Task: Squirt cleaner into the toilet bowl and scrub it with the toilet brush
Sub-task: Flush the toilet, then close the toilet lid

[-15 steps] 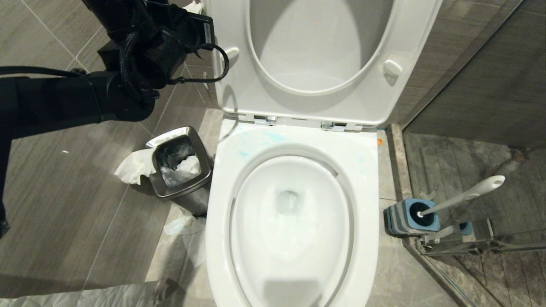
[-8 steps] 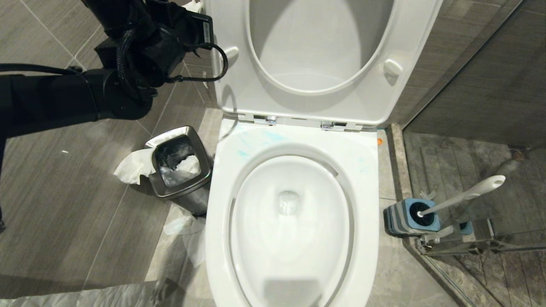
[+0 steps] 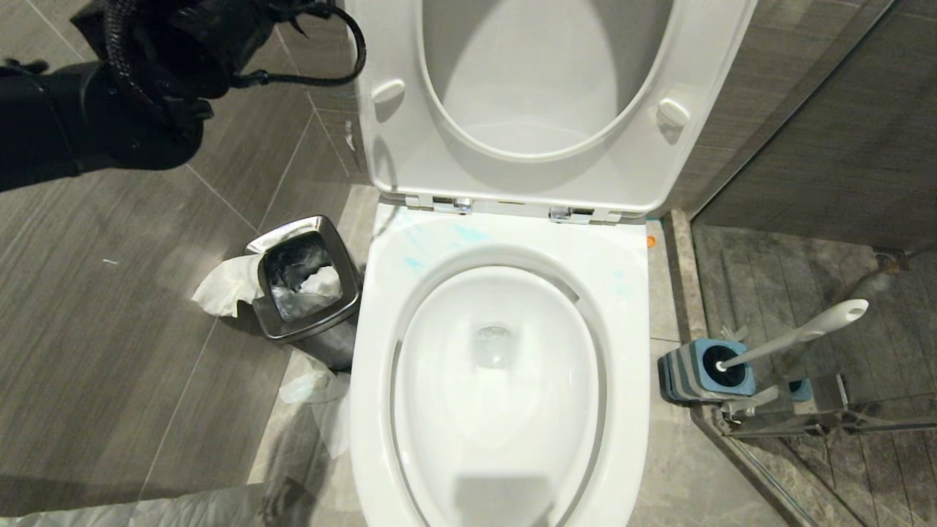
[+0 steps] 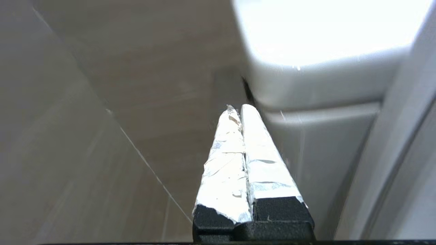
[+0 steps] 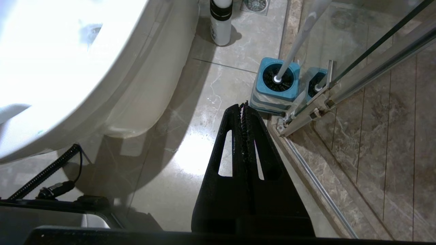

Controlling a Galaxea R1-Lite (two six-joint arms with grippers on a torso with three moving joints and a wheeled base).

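Up beside the raised lid, left claw is closed, empty.

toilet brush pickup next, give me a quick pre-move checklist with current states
1. Toilet brush seated in its blue holder, handle free: ok.
2. Right gripper empty and near the holder: ok.
3. Right gripper open for grasping: not ok, jaws shut.
4. Left gripper clear of the toilet bowl: ok, shut, beside the tank.
5. Seat raised, bowl open: ok.
6. Cleaner in the bowl: cannot tell; teal streaks show only on the rim.
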